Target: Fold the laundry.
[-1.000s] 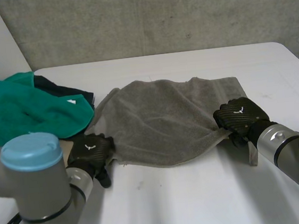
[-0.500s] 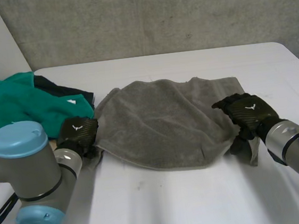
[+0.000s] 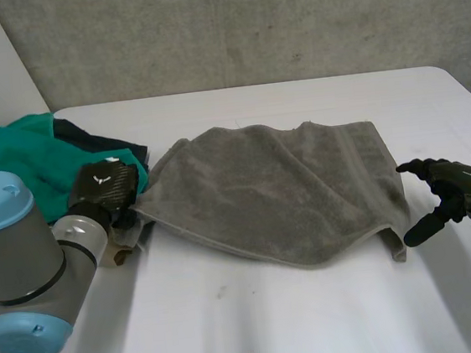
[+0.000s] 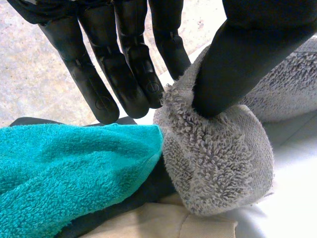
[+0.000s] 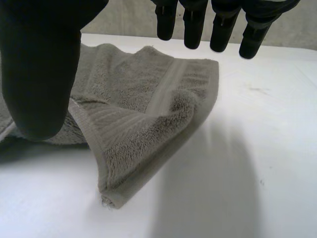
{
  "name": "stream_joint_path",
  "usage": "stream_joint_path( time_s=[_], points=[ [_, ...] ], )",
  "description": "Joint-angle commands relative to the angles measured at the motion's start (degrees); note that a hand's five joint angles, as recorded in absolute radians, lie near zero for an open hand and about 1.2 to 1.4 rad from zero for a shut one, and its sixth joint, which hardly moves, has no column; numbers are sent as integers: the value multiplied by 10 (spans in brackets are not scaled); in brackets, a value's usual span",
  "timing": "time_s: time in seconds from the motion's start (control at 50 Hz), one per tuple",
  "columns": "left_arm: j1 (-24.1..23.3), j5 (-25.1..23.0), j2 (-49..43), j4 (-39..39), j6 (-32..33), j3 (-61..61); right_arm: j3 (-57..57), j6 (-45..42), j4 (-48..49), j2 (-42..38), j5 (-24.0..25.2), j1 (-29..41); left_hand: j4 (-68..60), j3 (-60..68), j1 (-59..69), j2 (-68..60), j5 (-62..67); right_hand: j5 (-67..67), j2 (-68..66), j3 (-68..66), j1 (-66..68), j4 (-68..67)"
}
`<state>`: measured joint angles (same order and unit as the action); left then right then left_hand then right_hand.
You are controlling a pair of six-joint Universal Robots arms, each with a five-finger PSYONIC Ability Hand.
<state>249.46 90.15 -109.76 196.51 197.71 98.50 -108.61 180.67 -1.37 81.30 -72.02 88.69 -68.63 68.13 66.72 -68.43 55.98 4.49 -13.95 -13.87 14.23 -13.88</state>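
A grey towel (image 3: pixel 271 190) lies crumpled and folded over itself in the middle of the white table (image 3: pixel 276 324). My left hand (image 3: pixel 101 184) is at its left corner. In the left wrist view the thumb (image 4: pixel 247 54) pinches that corner (image 4: pixel 218 158) against the fingers (image 4: pixel 124 74). My right hand (image 3: pixel 456 189) hovers to the right of the towel, apart from it, fingers spread. In the right wrist view the towel's near right corner (image 5: pixel 143 114) stands raised under the open hand (image 5: pixel 39 64), its hem turned up.
A teal towel (image 3: pixel 24 165) and a dark garment (image 3: pixel 101 144) are piled at the table's left, right beside my left hand. A beige cloth (image 4: pixel 163 223) lies under them. A concrete wall runs behind the table.
My left hand closed on the towel's left corner and drew it left and back. My right hand let go of the right edge, opened and pulled away to the right.
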Motion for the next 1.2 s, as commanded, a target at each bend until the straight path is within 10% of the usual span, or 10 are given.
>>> stream_joint_path(
  time_s=[0.02,0.16,0.22,0.34,0.66,0.88,1.2],
  points=[
    [-1,-7,5,-11,-5,-1,0,24,38,-69,-7,28,-114,119,133,-116,140,53,-58,-59,55,-59],
    [2,-8,9,-16,-6,-1,30,22,80,-146,-58,68,-114,119,133,-116,140,215,-221,-222,218,-221],
    [4,-8,14,-23,-6,0,53,22,100,-162,-99,73,-114,119,133,-116,140,619,-624,-625,621,-625],
    [11,-16,44,-67,-3,12,57,-25,116,-99,-124,64,-114,119,133,-116,140,655,-661,-661,658,-661],
    [24,-185,228,-500,166,91,12,-689,-287,103,-52,-82,-114,119,133,-116,140,655,-661,-661,658,-661],
    [5,-115,89,-325,217,30,92,-651,-250,-15,-51,-58,-114,119,133,-116,140,655,-661,-661,658,-661],
    [-34,-40,-96,-152,219,-367,408,-468,-42,-178,-137,36,-114,119,133,-116,140,655,-661,-661,658,-661]
  ],
)
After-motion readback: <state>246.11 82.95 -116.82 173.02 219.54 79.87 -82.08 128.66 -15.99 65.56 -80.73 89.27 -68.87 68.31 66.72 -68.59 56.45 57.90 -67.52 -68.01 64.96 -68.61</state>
